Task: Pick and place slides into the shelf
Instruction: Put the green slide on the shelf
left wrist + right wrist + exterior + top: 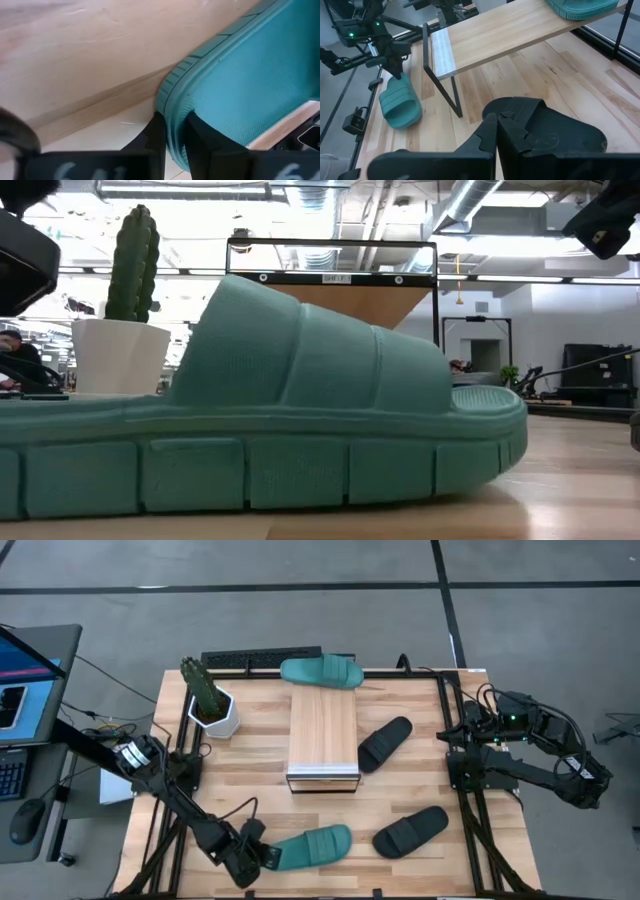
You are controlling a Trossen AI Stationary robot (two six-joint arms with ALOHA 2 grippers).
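1. The left gripper (pixel 262 858) is low at the near left corner of the table (pixel 250 755), its two fingers (pixel 155 137) pinched on the heel rim of a teal slide (pixel 312 845), which lies flat on the boards
2. The same teal slide (pixel 260 430) fills the low view, sole down on the wood
3. The second teal slide (pixel 321 671) sits on the far end of the shelf (pixel 323 730), whose plank top runs down the middle of the table
4. One black slide (pixel 385 743) lies just right of the shelf; the other black slide (pixel 411 830) lies nearer the front, to the right of the gripped teal one
5. The right gripper (pixel 496 131) is clenched and holds nothing, parked at the table's right edge
6. A potted cactus (pixel 207 698) stands at the far left of the table
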